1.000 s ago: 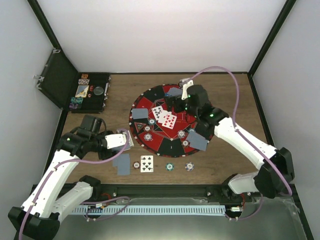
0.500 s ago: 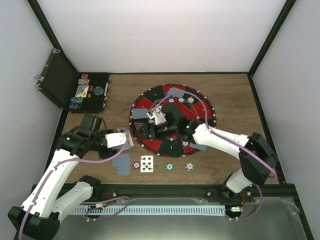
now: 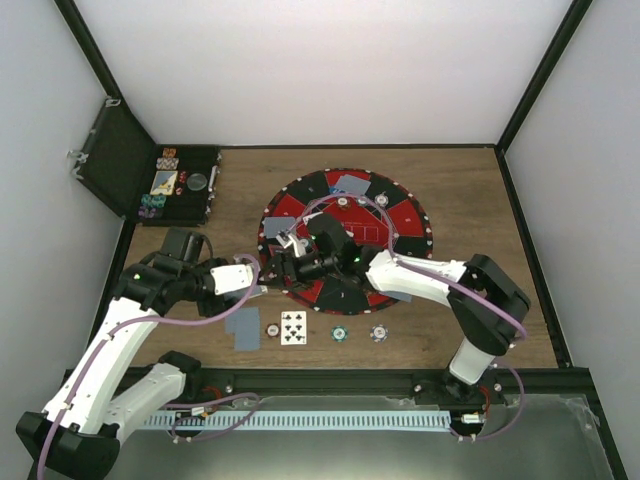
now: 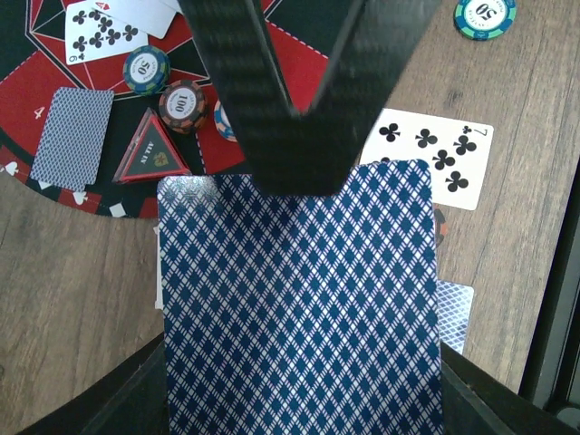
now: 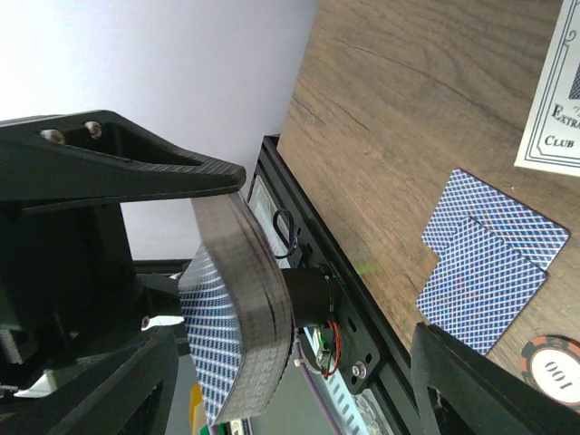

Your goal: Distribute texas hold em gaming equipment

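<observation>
While my left gripper [image 3: 257, 284] is clamping the deck [image 4: 299, 308] off the mat's [image 3: 405, 212] 8 o'clock rim, my right gripper [image 3: 279, 264] is hovering wide with a jaw right over it. I'm reading this as dealing; next is likely needing a single-layer pinch off the top.

In the left wrist view, a green-rimmed chip [image 4: 485, 14] at one o'clock is showing "50", a dark chip [image 4: 184, 101] at ten o'clock "100", the clubs card [image 4: 435, 156] at two o'clock "7", and the mat [image 4: 36, 113] "4". In the right wrist view, a white card [image 5: 555, 109] at two o'clock is reading "EXTRA" and "CLUB", and a corner chip [image 5: 553, 367] at five o'clock "100".
</observation>
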You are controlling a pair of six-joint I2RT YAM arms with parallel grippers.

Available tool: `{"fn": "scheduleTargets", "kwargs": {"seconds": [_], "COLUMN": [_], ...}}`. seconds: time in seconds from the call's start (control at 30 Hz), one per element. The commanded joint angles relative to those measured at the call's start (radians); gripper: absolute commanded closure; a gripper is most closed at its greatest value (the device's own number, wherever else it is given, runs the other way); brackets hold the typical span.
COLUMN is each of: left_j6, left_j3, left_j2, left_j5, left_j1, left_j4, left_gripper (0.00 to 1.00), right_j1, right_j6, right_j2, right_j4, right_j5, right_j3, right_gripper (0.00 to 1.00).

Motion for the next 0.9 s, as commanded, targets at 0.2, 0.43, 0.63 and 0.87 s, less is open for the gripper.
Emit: {"fn": "scheduleTargets", "kwargs": {"seconds": [0.2, 0.43, 0.63, 0.87], "left_j6": [0.0, -0.004, -0.008, -0.007], "left_j3": [0.012, 0.012, 0.022, 0.021], "left_j2": [-0.005, -0.002, -0.002, -0.002], "left_j5": [0.015, 0.021, 0.02, 0.022], "left_j1": [0.002, 0.002, 0.003, 0.002], "left_j4": [0.012, 0.013, 0.01, 0.01], "left_gripper": [0.96, 0.96, 0.96, 0.96], "right_j1": [0.054, 0.085, 0.086, 0.042], "right_j6": [0.079, 0.142, 0.098, 0.074], "right_j2": [0.082, 0.176, 0.226, 0.229], "right_j4": [0.129, 0.211, 0.143, 0.111], "right_j5": [-0.052, -0.069, -0.067, -0.043], "right_j3": [0.061, 0.118, 0.175, 0.124], "right_gripper": [0.3, 0.32, 0.36, 0.44]}}
